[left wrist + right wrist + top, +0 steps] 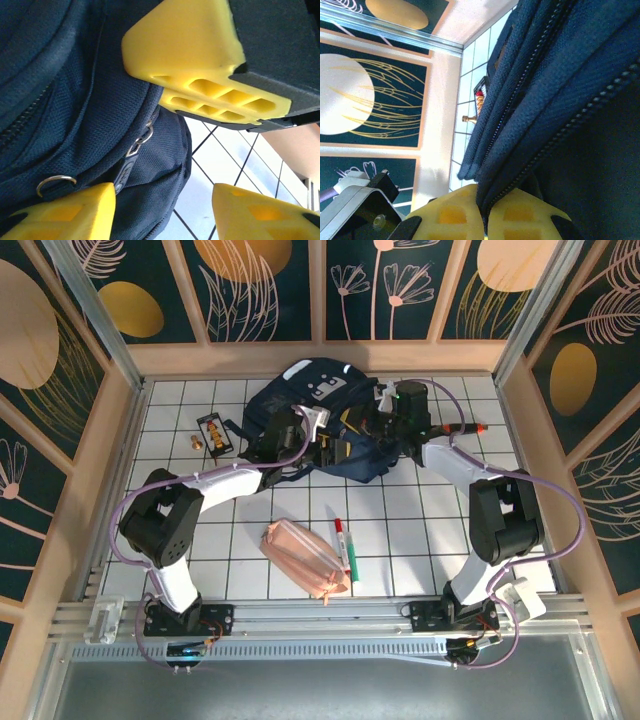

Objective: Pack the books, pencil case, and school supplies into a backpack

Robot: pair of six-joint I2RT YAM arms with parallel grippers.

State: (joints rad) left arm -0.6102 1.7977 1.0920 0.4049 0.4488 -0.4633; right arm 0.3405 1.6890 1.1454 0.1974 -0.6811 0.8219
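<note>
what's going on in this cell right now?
Both arms are at the large dark navy fabric backpack. The right gripper is pinched on its zippered edge; the left gripper is open right beside it. The salmon-pink fabric pencil case and the red-capped marker pen lie on the white gridded table, not yet packed.

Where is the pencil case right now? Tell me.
In the top view the pencil case lies on the tiled table near its front edge, about midway across, just left of the marker pen, with the backpack farther back.
</note>
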